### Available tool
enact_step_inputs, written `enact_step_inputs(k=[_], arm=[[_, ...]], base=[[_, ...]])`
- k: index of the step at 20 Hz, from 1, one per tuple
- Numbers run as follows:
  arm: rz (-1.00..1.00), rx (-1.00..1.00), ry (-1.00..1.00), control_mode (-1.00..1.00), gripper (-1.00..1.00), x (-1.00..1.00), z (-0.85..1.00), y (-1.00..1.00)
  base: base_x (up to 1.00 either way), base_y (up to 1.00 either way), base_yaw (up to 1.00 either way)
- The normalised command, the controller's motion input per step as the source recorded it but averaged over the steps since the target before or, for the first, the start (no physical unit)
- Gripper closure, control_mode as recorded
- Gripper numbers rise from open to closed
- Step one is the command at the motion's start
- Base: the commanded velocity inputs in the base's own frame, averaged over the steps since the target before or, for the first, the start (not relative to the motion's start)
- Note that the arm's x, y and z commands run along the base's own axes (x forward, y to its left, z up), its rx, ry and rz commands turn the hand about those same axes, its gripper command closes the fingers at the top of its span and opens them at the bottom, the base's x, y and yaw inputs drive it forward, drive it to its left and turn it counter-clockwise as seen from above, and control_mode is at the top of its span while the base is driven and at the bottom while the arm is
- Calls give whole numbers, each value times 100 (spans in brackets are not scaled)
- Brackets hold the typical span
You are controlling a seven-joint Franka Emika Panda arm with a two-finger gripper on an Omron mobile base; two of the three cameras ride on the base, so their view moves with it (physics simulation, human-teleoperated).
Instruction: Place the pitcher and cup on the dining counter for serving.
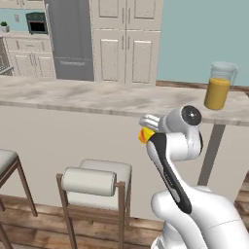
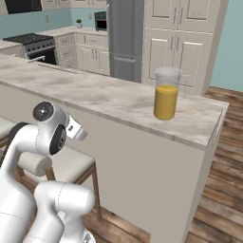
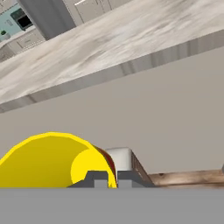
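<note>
Yellow cup [image 3: 48, 159] seemingly clamped in gripper [image 3: 106, 178] | pitcher [image 2: 166, 93] on dining counter [image 2: 95, 95]

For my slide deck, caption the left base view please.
Pitcher stands on the dining counter while the gripper holds the yellow cup below its edge.

Base cameras flanking arm, sharing dining counter [image 1: 97, 97].
</note>
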Motion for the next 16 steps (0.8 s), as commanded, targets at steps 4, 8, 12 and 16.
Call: enact_step_inputs(k=[4, 8, 12, 16], arm=[[-10, 0, 6, -100, 100, 13, 60, 16], [-18, 8, 23, -100, 100, 57, 40, 0], [-19, 4, 24, -100, 100, 72, 46, 14], [-19, 6, 23, -100, 100, 59, 61, 4]], base=[[0, 0, 0], [0, 0, 0], [0, 0, 0], [0, 0, 0]])
